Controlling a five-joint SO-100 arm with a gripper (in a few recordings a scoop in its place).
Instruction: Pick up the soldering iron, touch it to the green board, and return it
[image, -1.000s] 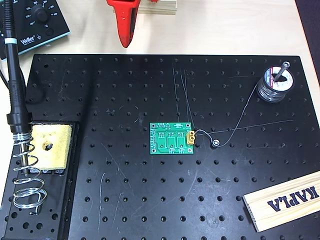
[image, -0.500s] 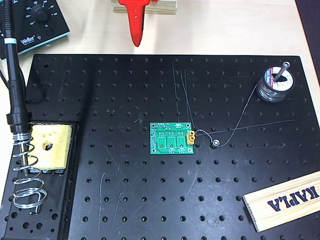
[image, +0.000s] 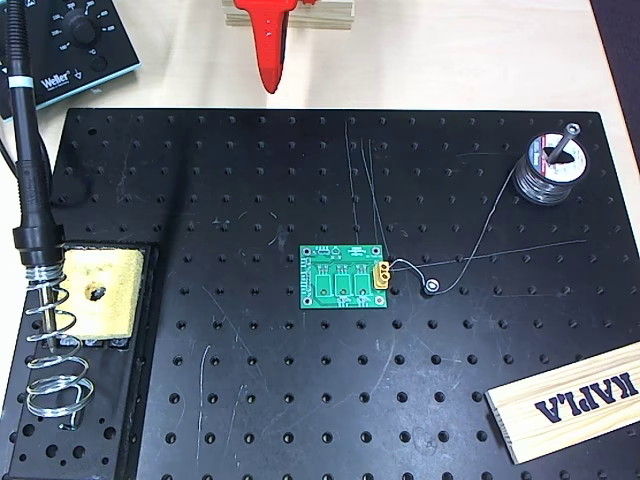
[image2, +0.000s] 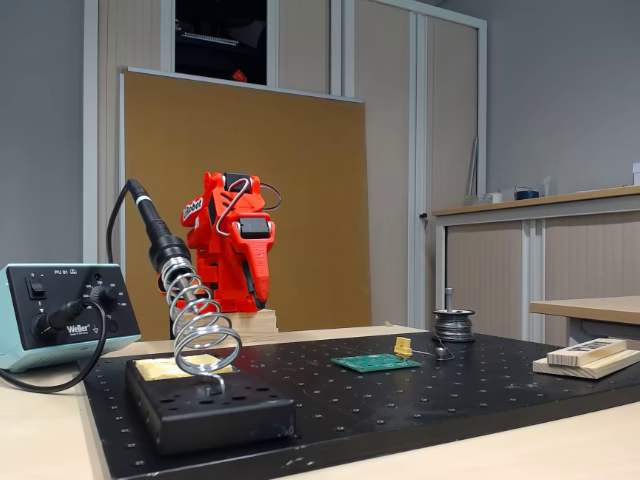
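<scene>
The soldering iron (image: 27, 150) rests in its coiled wire holder (image: 55, 365) at the left edge of the overhead view, handle pointing up the picture; in the fixed view the soldering iron (image2: 152, 232) leans up and to the left out of the coil. The green board (image: 344, 277) lies flat mid-plate with its yellow connector to the right, and the green board (image2: 376, 363) is also seen edge-on. My red gripper (image: 270, 84) hangs shut and empty beyond the plate's far edge, far from both. In the fixed view the gripper (image2: 258, 298) points down on the folded arm.
A Weller control box (image: 70, 40) sits at the top left. A yellow sponge (image: 97, 292) lies in the holder's tray. A solder spool (image: 548, 168) with trailing wire stands at the right, and a wooden KAPLA plank (image: 570, 400) lies at the lower right of the black perforated plate (image: 250, 400).
A second ago the gripper lay slightly further left and looked wider; it has swung a little right and narrowed. Since half a second ago nothing has moved.
</scene>
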